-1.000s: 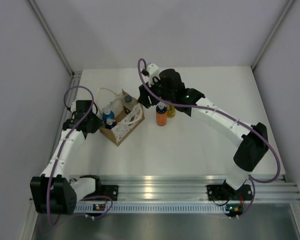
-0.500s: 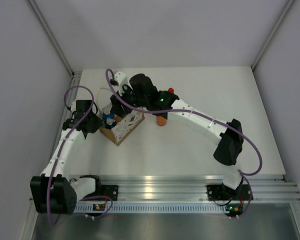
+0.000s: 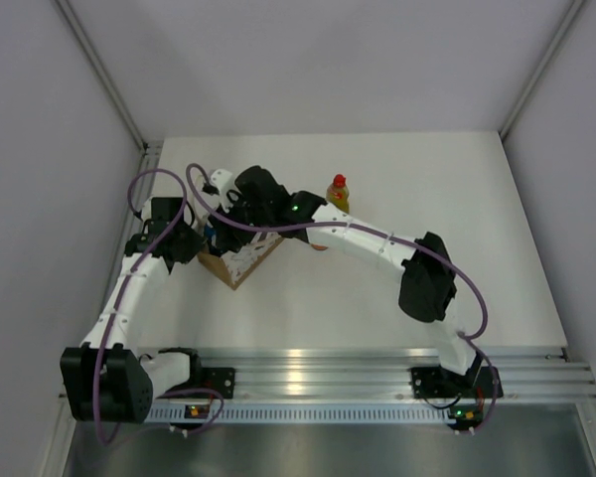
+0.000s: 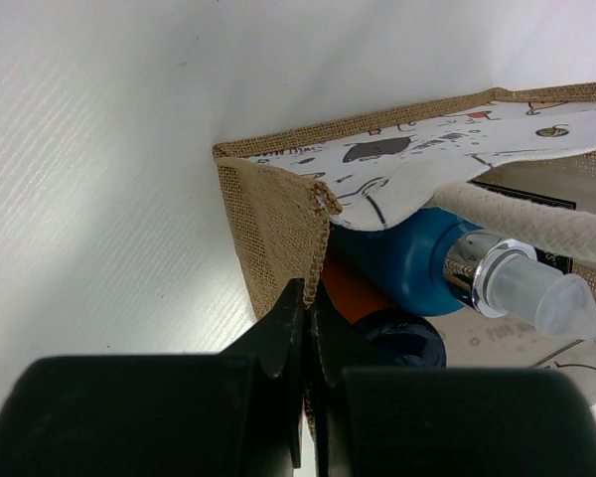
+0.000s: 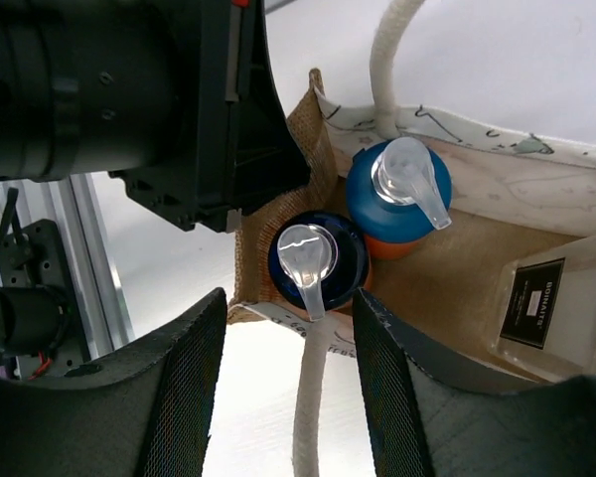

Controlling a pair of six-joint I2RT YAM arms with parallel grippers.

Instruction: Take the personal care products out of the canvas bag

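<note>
Canvas bag [image 3: 240, 260] stands on the table [image 3: 308, 308] toward the left. The left gripper [image 4: 306, 298] pinches its burlap wall at a corner, fingers pressed together on the fabric. I judge this grip is there to steady the soft bag and hold its mouth open. Inside, one orange-and-blue bottle [image 5: 316, 260] stands upright against that corner with a second bottle [image 5: 397, 194] just beside it, and a flat whitish bottle [image 5: 541, 308] sits at the other end. The right gripper [image 5: 288, 295] hangs above the nearer pump cap, fingers spread to either side without touching it, probably lining up to lift that bottle. A yellow bottle [image 3: 338, 191] stands out on the table, apart from the bag.
</note>
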